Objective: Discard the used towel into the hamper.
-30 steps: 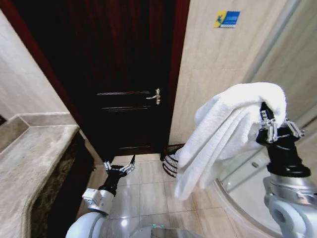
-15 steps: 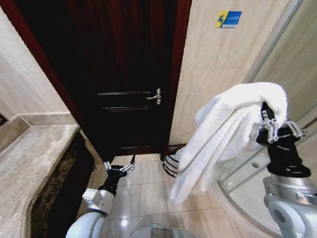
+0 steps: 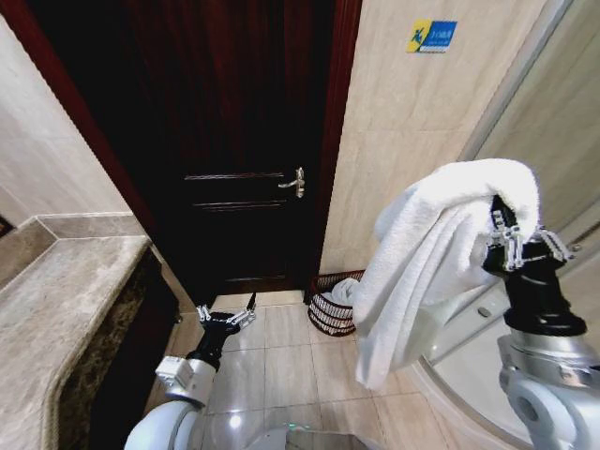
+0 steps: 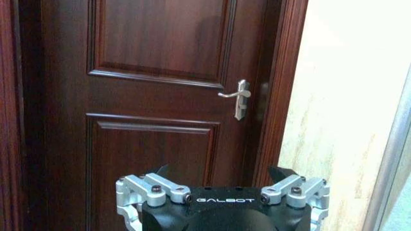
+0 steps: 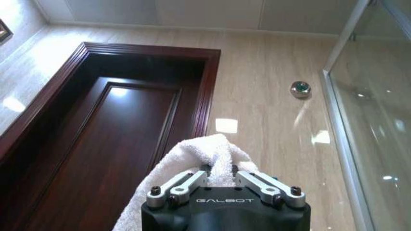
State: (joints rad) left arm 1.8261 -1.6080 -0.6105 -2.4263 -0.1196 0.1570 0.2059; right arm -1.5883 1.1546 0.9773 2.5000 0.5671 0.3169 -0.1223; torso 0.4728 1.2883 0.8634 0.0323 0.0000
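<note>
A white towel [image 3: 436, 253] hangs in thick folds from my right gripper [image 3: 507, 234], which is held high at the right and shut on the towel's upper edge. In the right wrist view the towel [image 5: 192, 156] bunches between the closed fingers of that gripper [image 5: 218, 174]. The hamper [image 3: 330, 311], a small dark woven basket with something white inside, stands on the floor by the wall beside the door frame, below and left of the towel's lower end. My left gripper [image 3: 225, 315] is well above the floor tiles, open and holding nothing; in its own view this gripper [image 4: 222, 174] faces the door.
A dark wooden door [image 3: 234, 141] with a metal handle [image 3: 297, 182] is shut straight ahead. A stone counter [image 3: 56, 300] runs along the left. A curved glass shower enclosure [image 3: 469, 352] bounds the right. Pale floor tiles [image 3: 281, 370] lie open between them.
The hanging towel has swung to the right, uncovering more of the hamper. Both grippers stay where they were.
</note>
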